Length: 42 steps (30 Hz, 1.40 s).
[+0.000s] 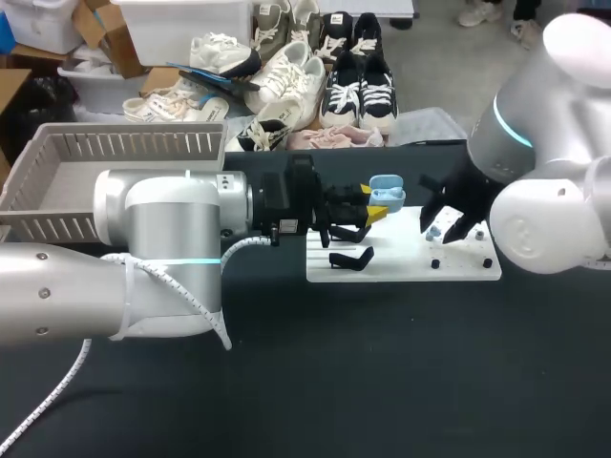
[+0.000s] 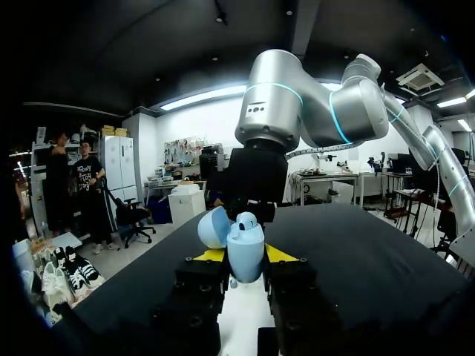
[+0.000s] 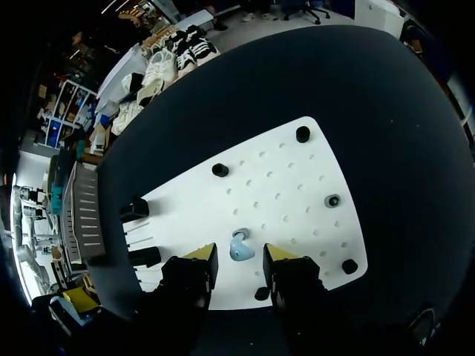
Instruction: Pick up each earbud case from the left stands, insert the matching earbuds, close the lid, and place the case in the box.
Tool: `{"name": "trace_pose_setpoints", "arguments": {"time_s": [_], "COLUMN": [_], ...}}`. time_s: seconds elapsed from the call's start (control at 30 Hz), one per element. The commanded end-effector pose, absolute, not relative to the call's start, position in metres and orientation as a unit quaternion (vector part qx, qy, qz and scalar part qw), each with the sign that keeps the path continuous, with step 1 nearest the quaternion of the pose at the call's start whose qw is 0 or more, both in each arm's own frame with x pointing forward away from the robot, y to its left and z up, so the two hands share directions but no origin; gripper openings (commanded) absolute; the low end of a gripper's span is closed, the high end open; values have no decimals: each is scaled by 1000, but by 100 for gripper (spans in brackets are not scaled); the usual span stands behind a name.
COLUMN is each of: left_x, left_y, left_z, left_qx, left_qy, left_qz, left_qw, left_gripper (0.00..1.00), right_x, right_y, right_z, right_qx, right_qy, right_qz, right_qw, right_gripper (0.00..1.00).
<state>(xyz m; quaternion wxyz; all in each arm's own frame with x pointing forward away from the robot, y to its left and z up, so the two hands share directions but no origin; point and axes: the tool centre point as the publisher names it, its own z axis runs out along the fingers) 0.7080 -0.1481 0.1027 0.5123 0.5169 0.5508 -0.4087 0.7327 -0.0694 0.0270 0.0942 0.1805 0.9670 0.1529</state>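
The left gripper (image 2: pixel 245 256) pinches the blue case (image 1: pixel 388 197), lid open, over one edge of the white board (image 3: pixel 297 185). The right gripper (image 3: pixel 239 256) is spread, with one finger on either side of a blue earbud (image 3: pixel 239 245) lying on the board. Hazard: an off-centre closure is likely to eject the small rounded earbud across the board. A skewed pinch may jam it against the case rim on insertion.
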Motion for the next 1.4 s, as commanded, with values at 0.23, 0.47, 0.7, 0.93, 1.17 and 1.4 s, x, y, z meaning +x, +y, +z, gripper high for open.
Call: {"name": "trace_pose_setpoints", "arguments": {"time_s": [0.23,0.47,0.7,0.93,1.17,1.4], "left_x": [707,707,707,707,707,707], "left_y": [-148,-148,-148,-148,-148,-148], "left_z": [102,102,102,102,102,102], "left_qx": [516,516,516,516,516,516], "left_qy": [551,551,551,551,551,551], "left_qz": [-408,-408,-408,-408,-408,-408], "left_qw": [514,514,514,514,514,514], "left_gripper": [0,0,0,0,0,0], "right_x": [735,736,736,737,737,737], "right_y": [-69,-69,-69,-68,-68,-69], "right_z": [25,25,25,22,22,24], "right_qx": [182,182,184,185,186,187], "right_qy": [967,968,968,968,968,968], "right_qz": [151,149,148,148,147,146], "right_qw": [91,91,89,86,85,86], "right_gripper": [33,29,22,18,8,0]}}
